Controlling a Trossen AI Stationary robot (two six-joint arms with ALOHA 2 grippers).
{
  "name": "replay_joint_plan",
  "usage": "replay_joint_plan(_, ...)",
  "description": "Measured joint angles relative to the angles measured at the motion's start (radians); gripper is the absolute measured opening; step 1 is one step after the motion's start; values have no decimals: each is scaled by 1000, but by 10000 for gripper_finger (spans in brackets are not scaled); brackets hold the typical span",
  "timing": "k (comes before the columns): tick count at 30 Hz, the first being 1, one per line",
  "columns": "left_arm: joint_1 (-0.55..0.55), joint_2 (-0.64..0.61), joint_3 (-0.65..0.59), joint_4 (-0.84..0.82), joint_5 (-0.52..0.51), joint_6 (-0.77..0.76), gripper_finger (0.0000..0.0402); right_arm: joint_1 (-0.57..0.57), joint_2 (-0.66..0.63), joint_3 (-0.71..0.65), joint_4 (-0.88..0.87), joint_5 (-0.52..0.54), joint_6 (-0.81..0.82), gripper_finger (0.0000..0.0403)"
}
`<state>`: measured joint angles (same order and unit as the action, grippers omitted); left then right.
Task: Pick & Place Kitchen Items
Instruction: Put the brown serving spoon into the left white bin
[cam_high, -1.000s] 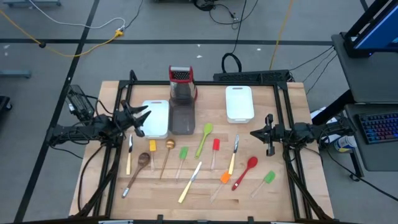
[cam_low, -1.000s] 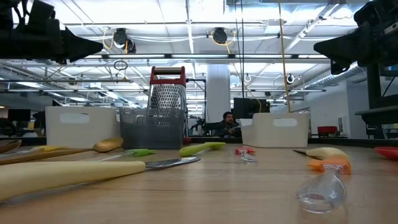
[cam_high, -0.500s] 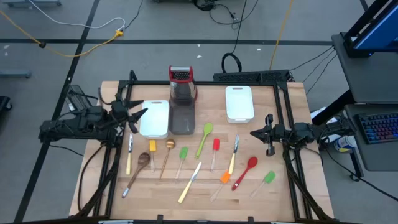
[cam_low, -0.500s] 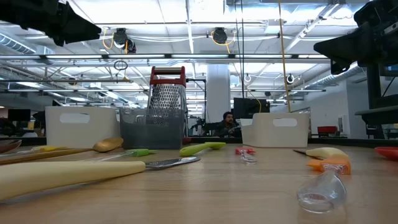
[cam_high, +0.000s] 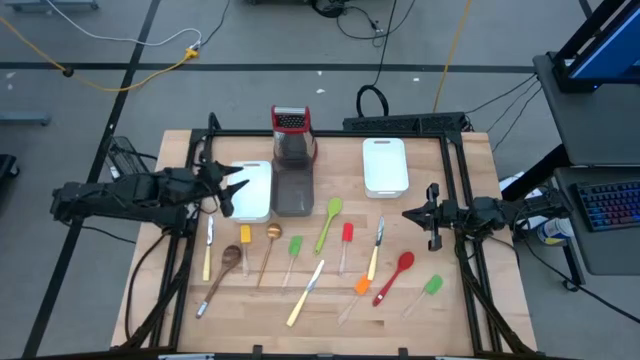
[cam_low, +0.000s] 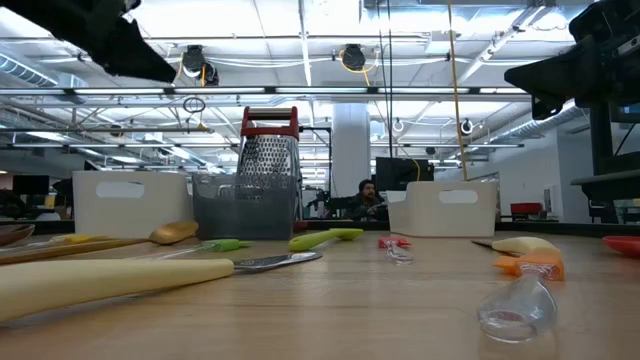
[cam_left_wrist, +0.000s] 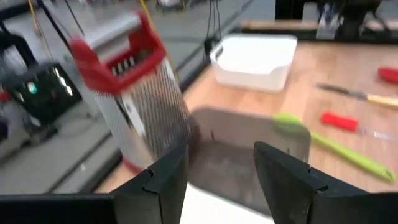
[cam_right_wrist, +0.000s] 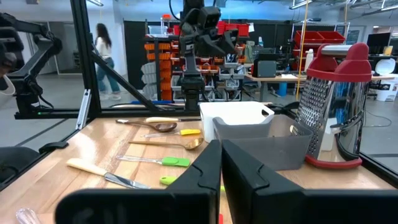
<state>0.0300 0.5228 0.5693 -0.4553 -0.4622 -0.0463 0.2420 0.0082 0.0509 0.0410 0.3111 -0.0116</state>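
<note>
Both grippers (cam_high: 232, 187) (cam_high: 415, 214) empty, left open

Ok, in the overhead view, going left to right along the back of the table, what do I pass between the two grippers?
Left gripper → white tray → grey tray with the box grater behind it → second white tray → right gripper.
</note>
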Motion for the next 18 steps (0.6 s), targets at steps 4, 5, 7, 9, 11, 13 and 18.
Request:
replay_joint_plan(4,-9,17,34,-106,23,-106,186,0,0,0,0,0,0,8)
replay_joint_plan(5,-13,20,45,-131,34,-131,186,0,0,0,0,0,0,8)
replay_joint_plan(7,-23,23,62,-170,66,-181,186,0,0,0,0,0,0,9)
replay_joint_plan(9,-33,23,66,-176,94,-222,186,0,0,0,0,0,0,8)
replay_joint_plan(11,-41,23,66,-179,117,-245,186,0,0,0,0,0,0,9)
replay_joint_plan(13,-51,25,66,-181,129,-250,186,0,0,0,0,0,0,8)
replay_joint_plan(18,-66,44,66,-213,163,-317,186,0,0,0,0,0,0,8)
